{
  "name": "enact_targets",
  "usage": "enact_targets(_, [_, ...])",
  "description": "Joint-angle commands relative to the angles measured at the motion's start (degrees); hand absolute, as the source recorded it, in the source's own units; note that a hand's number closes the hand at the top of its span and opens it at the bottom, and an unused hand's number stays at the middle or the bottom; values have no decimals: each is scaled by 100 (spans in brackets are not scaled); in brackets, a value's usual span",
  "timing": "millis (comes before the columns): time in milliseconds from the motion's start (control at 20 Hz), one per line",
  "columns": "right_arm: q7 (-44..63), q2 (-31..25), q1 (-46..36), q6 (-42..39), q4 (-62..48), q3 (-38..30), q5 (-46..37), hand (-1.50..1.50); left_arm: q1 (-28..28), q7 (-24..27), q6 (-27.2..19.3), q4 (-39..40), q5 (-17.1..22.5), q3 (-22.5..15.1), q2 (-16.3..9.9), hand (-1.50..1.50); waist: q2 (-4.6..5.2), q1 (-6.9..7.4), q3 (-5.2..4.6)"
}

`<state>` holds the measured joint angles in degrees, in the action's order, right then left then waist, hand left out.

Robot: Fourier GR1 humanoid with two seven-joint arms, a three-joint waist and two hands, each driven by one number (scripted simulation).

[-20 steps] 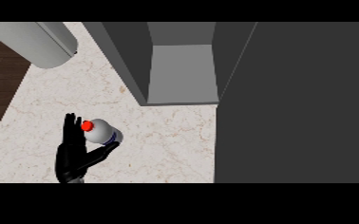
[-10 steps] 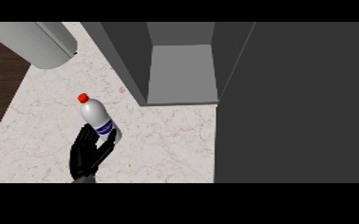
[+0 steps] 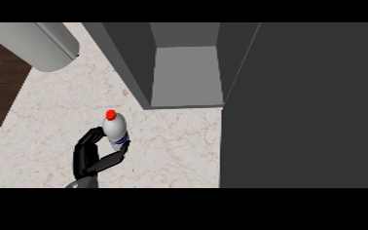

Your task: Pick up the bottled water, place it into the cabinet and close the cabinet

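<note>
While the bottled water (image 3: 115,129) sits at about seven o'clock in the head view, red cap toward twelve, the left hand (image 3: 93,153) has its fingers and thumb curled round the lower body, above the pale marbled surface (image 3: 64,102). The open cabinet (image 3: 187,73) lies toward one o'clock, its grey floor bare, and its dark door (image 3: 295,107) fills the three o'clock side. The carry looks underway; doing it well probably means keeping the bottle upright, steering toward one o'clock past the cabinet's left wall, and setting it deep enough that the door can swing shut. The right hand is out of view.
</note>
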<state>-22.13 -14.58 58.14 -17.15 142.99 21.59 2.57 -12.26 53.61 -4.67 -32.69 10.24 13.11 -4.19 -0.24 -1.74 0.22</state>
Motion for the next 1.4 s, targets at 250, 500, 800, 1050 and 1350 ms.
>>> enact_targets(250, [4, -273, 447, -46, 653, -254, 178, -150, 65, 600, 422, 178, -1092, -1145, 119, 150, 12, 14, -27])
enact_targets(500, [211, -215, 383, 136, 832, -173, 157, -150, 81, 91, 374, -346, -1085, -1410, 398, 150, -2, 107, -20])
enact_targets(800, [19, -326, 435, 59, 679, -250, 217, -150, -297, -746, 414, -1020, -379, -1989, 413, 150, -8, 87, -21])
enact_targets(1050, [-29, -329, 536, 81, 816, -66, 166, -150, -74, -1321, -285, -1937, 93, -2689, 417, 150, -15, 104, -21])
enact_targets(1350, [85, -368, 75, 129, 558, -587, 617, -150, -867, -2021, -1329, -1941, 696, -3590, 419, 150, 30, 67, -24])
